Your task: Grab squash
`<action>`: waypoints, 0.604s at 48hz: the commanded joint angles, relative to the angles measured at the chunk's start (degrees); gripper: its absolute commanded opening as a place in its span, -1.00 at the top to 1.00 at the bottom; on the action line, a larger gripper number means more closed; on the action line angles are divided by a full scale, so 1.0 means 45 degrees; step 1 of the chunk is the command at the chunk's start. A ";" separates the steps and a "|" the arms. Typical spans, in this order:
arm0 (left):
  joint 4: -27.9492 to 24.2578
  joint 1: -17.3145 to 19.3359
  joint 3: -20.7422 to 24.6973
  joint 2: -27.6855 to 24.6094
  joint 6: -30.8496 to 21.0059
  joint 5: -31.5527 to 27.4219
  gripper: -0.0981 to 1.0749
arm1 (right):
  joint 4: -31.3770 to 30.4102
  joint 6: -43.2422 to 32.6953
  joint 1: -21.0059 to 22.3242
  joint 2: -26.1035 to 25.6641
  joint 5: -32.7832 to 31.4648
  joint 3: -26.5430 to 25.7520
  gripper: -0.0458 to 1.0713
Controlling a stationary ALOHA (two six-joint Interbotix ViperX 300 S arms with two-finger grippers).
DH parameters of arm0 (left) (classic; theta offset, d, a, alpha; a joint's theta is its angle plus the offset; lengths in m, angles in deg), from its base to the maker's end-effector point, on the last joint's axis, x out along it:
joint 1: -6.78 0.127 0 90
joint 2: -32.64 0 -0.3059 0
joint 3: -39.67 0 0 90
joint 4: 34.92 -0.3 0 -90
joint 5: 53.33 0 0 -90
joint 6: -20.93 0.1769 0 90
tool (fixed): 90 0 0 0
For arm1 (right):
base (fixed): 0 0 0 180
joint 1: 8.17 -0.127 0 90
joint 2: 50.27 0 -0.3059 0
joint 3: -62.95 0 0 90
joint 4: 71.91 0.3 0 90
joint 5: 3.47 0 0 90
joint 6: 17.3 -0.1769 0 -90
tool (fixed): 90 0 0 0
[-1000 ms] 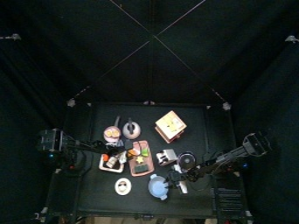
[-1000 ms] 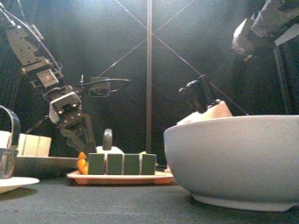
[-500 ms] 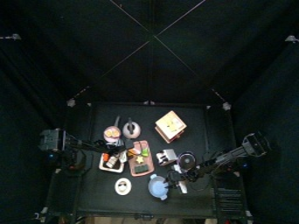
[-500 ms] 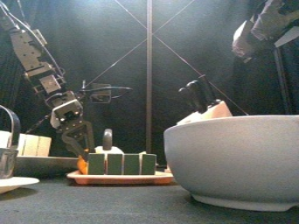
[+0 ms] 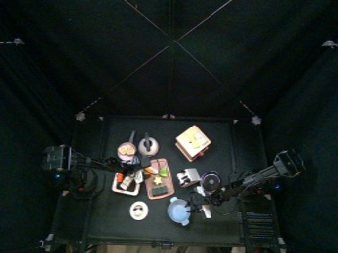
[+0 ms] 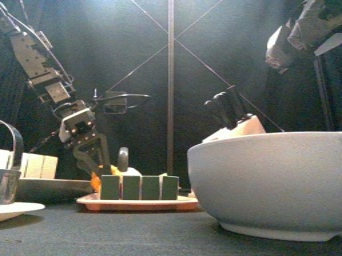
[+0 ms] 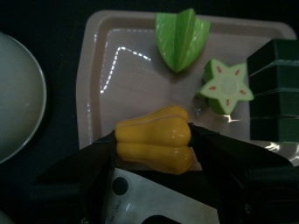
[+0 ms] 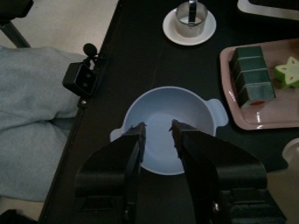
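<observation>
Black curtains close in a small black table [image 5: 218,158] crowded with dishes near the middle of the top view. On the pink tray [image 7: 111,96], the yellow-orange squash [image 7: 158,142] lies low in the left wrist view, at the tray's near part, and the left gripper [image 7: 158,171] is down over it with its two dark jaws spread wide on either side of the squash, not yet clenched on it. Beyond the squash on the same tray lie a green star-shaped piece [image 7: 181,37] toward the top of the frame and a pale star slice [image 7: 228,83] to the right, with dark green blocks [image 7: 278,83] along the right edge. A pale kettle [image 7: 17,96] shows at the left edge. From the front, the left gripper [image 6: 91,160] hangs at lower left, just above the tray [image 6: 134,203], and a large white bowl [image 6: 274,185] fills the lower right. The right gripper [image 8: 158,144] hovers over a light blue bowl [image 8: 163,131], its jaws a little apart and empty; a cup on a saucer [image 8: 191,19] sits at the top of that frame.
</observation>
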 commanded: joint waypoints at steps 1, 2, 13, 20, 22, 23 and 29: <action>0.0020 -0.0039 0.0195 0.0684 0.0020 0.0020 -0.61 | 0.0078 0.0000 0.0039 -0.0156 0.0098 -0.0117 -0.37; 0.0020 -0.0039 0.0195 0.0840 0.0000 0.0020 -0.61 | 0.0078 0.0000 0.0020 -0.0156 0.0098 -0.0117 -0.37; 0.0020 -0.0586 0.0215 0.1680 0.0000 0.0020 -0.61 | 0.0039 0.0078 0.0020 -0.0156 0.0117 -0.0273 -0.37; -0.0020 -0.1035 0.0332 0.1855 0.0020 0.0020 -0.61 | 0.0020 0.0078 0.0039 -0.0156 0.0098 -0.0371 -0.37; -0.0039 -0.1172 0.0410 0.1836 0.0020 0.0020 -0.61 | 0.0000 0.0117 0.0020 -0.0137 0.0117 -0.0391 -0.37; -0.0039 -0.1289 0.0449 0.1855 0.0020 0.0020 -0.61 | 0.0000 0.0117 0.0020 -0.0117 0.0117 -0.0391 -0.37; -0.0059 -0.1719 0.0684 0.1855 0.0039 0.0020 -0.61 | -0.0039 0.0117 -0.0078 -0.0039 0.0117 -0.0391 -0.37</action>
